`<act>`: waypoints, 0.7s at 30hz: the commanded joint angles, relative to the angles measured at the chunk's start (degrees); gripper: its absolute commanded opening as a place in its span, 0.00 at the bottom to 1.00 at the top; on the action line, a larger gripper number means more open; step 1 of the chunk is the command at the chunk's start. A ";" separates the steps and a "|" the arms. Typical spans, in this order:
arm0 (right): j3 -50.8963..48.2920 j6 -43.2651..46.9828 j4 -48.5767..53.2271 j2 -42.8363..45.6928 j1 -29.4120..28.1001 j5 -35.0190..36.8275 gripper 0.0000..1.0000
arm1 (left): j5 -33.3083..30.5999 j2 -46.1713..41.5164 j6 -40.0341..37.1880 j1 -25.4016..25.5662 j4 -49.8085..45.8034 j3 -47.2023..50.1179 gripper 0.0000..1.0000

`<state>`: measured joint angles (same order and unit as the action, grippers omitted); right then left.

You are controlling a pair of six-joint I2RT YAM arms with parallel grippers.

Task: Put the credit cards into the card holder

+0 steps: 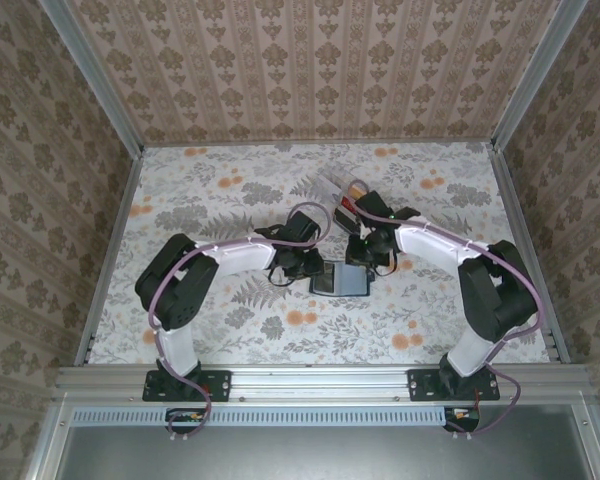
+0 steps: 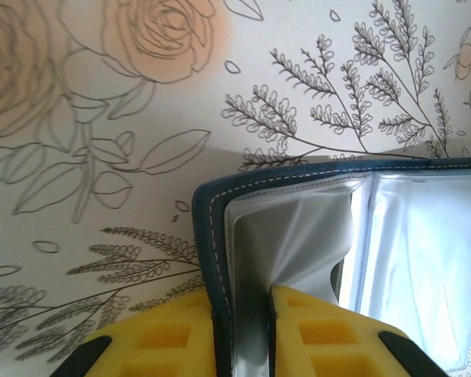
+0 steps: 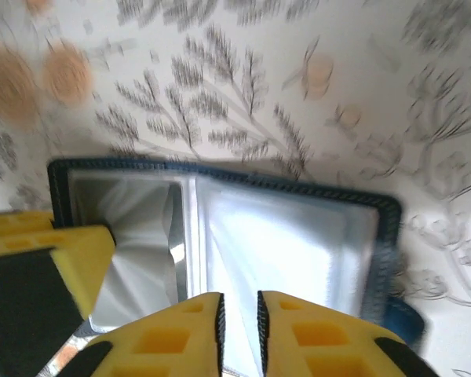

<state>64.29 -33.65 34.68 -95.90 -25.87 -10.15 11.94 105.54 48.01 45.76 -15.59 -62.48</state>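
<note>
the card holder (image 1: 340, 281) lay open on the table (image 1: 210, 190) between the arms, the left gripper (image 2: 242, 314) slightly open around its left cover and a clear sleeve; the right gripper (image 3: 239, 302) hung over the pockets, fingers (image 3: 173, 338) close together with a thin slit between, and whether they nipped anything i could not tell. the credit cards (image 1: 347, 207) seemed to sit by the clear box (image 1: 338, 185) behind. the left had best pin the cover flat with 1 pocket mouth agape, so the right could fetch 1 card and slide it in edge-first.

White-black arms (image 1: 230, 258), lilac cables (image 1: 158, 292), yellow pincer pads (image 2: 322, 338)
</note>
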 commanded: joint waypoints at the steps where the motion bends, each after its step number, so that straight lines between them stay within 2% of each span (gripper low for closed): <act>1: 2.77 2.96 8.76 -0.77 1.52 5.00 0.19 | -3.91 -1.21 -0.77 -0.98 -5.64 1.85 0.21; 9: -0.02 3.36 5.85 2.49 1.18 -0.15 0.19 | -3.41 -1.17 -0.70 -1.20 -4.63 2.74 0.21; 14: 1.14 2.50 3.33 2.28 -1.63 -5.23 0.14 | -2.75 -1.24 -0.64 -1.24 -3.71 3.66 0.21; 18: 1.30 1.45 3.91 -1.11 -3.74 -1.84 0.12 | -2.78 -1.30 -0.79 -1.20 -3.56 3.69 0.21; 21: 0.83 0.79 6.61 -3.55 -3.58 4.54 0.11 | -2.91 -1.42 -0.77 -1.25 -3.56 3.92 0.21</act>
<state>64.71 -31.70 38.04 -96.95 -29.80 -11.16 11.20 104.49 48.01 44.91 -15.11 -60.66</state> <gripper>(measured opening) 0.117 0.208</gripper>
